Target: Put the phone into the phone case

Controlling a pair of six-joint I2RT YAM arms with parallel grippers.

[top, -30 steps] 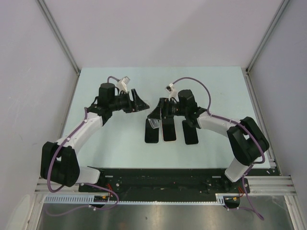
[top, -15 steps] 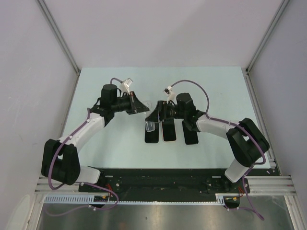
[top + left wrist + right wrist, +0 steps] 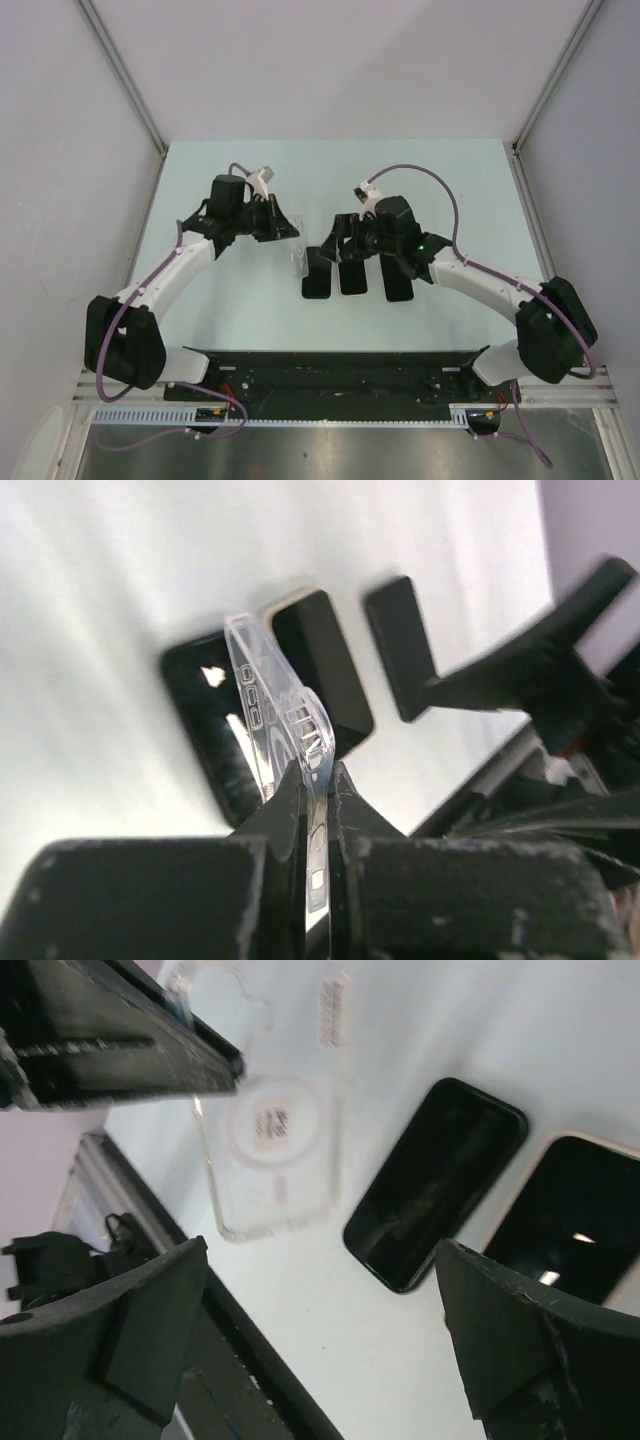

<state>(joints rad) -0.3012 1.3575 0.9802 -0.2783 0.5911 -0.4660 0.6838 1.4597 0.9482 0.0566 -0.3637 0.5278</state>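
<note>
The clear phone case hangs tilted above the table, left of the phones, and my left gripper is shut on its edge. In the left wrist view the case rises from between the pinched fingertips of the left gripper. Three phones lie side by side, screens up: a black one, a light-rimmed one and another black one. My right gripper hovers open over their far ends, holding nothing. The right wrist view shows the right gripper, the case and the black phone.
The black base rail runs along the table's near edge. Grey walls enclose the pale table on the left, back and right. The two arms are close together above the phones.
My left gripper has shut on the case's edge and drawn it left, off the phones. The right gripper has opened wide, and that arm's elbow swung right.
</note>
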